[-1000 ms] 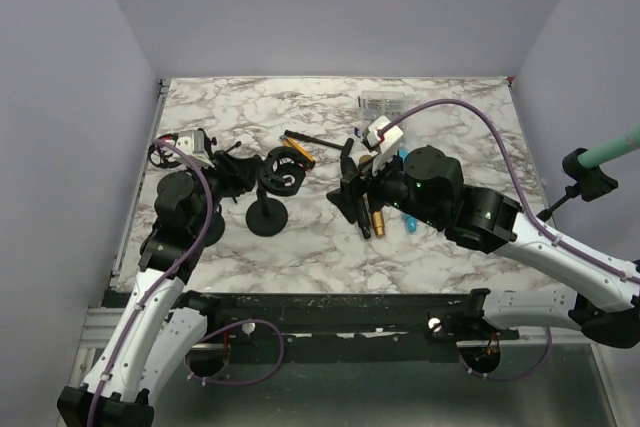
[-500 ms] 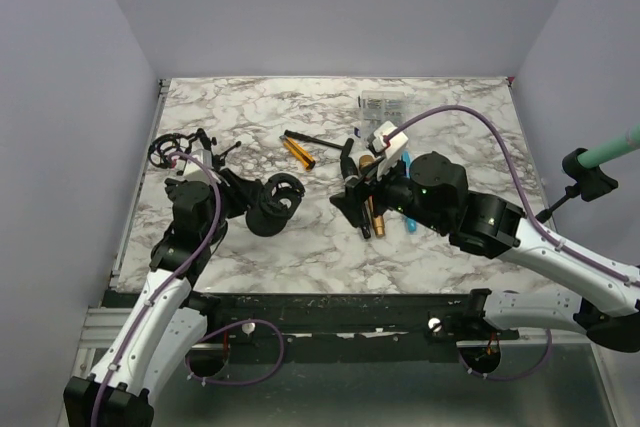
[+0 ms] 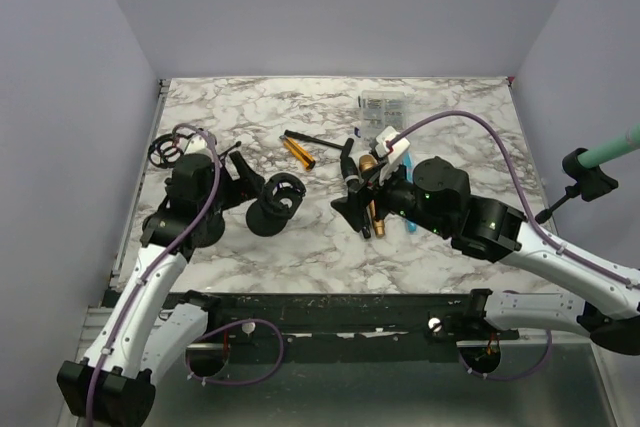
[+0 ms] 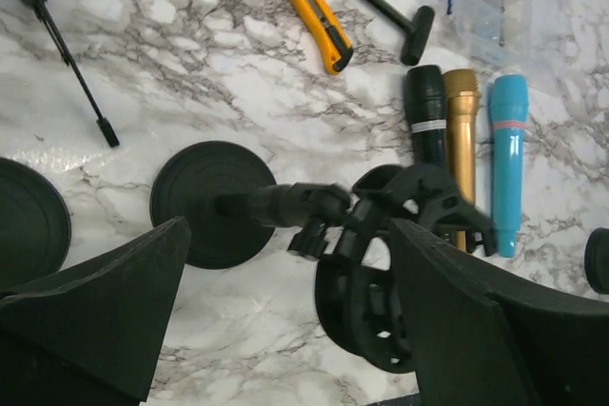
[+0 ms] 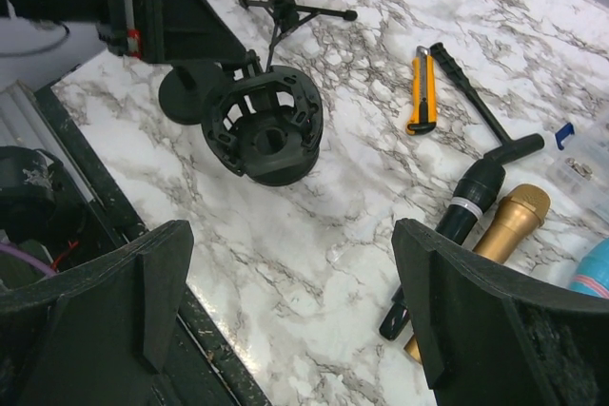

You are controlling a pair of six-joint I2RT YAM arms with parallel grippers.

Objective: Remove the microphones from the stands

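I see my left gripper (image 4: pixel 290 235) spread wide, the microphone stand (image 4: pixel 214 202) between its fingers; right gripper (image 5: pixel 290 235) gapes too. Only the left wrist view shows the blue microphone (image 4: pixel 507 159) whole, at right of frame

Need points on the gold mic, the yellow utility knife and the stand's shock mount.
gold microphone (image 4: pixel 461 140), left wrist view, on the barrel just below its head
yellow utility knife (image 4: pixel 312 9), left wrist view, middle of its body
shock mount (image 5: pixel 262 132), right wrist view, centre of the empty cage

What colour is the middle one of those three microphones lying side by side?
The middle microphone is gold; the left wrist view shows it best.
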